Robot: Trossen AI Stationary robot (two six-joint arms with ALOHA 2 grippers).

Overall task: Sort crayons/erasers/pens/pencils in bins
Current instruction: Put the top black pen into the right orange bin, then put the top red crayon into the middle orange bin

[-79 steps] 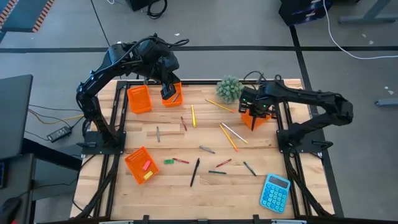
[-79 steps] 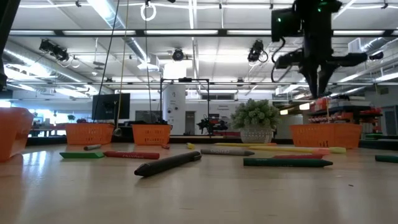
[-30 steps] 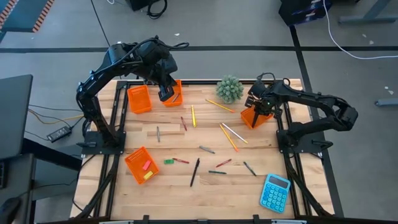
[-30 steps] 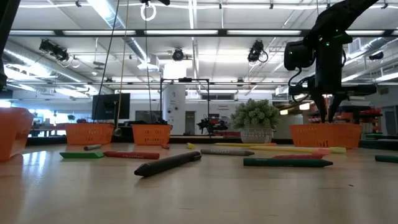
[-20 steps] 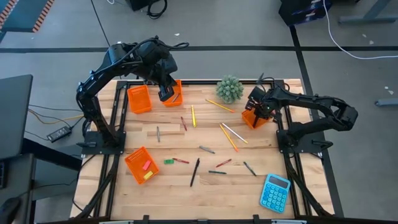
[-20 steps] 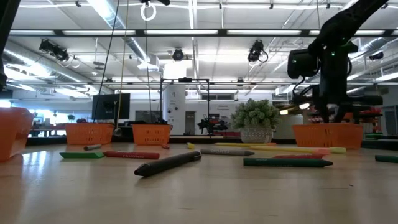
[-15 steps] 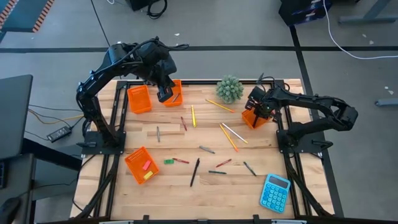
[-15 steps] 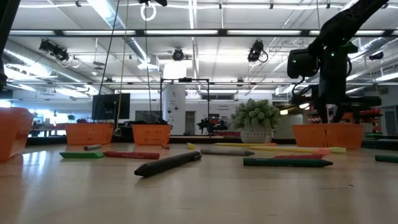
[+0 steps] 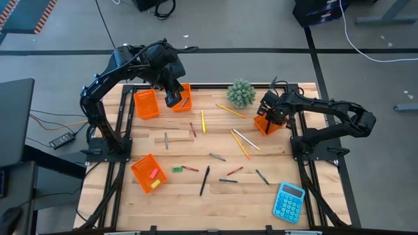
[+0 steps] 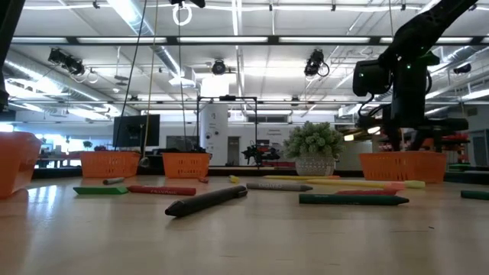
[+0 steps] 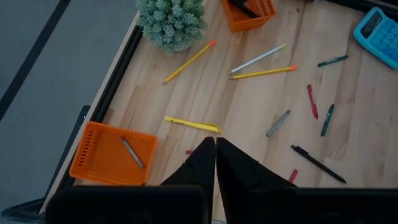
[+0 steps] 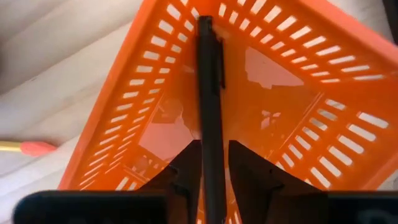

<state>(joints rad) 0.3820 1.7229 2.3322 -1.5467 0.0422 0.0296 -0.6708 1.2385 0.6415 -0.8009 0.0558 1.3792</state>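
Two arms over the far bins, a pen between the right fingers

From my seat, the right gripper point(image 12: 208, 163) hangs low inside the orange bin point(image 9: 264, 125) on the right side of the table, just beside the small potted plant point(image 9: 240, 93). In its wrist view a black pen point(image 12: 209, 106) runs between the two fingers and lies along the bin's mesh floor; the fingers stand slightly apart on either side of it, and I cannot tell whether they grip it or have let it go.

My left gripper point(image 11: 215, 149) has its fingers pressed together with nothing between them. It hovers above the far-left pair of bins, over the one point(image 9: 183, 98) that holds a grey crayon point(image 11: 132, 152).

Across the middle of the table lie yellow pencils point(image 9: 240, 144), a whitish pencil point(image 9: 247, 140), red crayons point(image 9: 192, 129) and more dark pens point(image 9: 204, 181). Near the front left, a fourth bin point(image 9: 147, 173) holds pink and yellow erasers point(image 9: 155, 173), with a green eraser point(image 9: 176, 170) just beside it on the wood. At the front right sits a blue calculator point(image 9: 289, 202).
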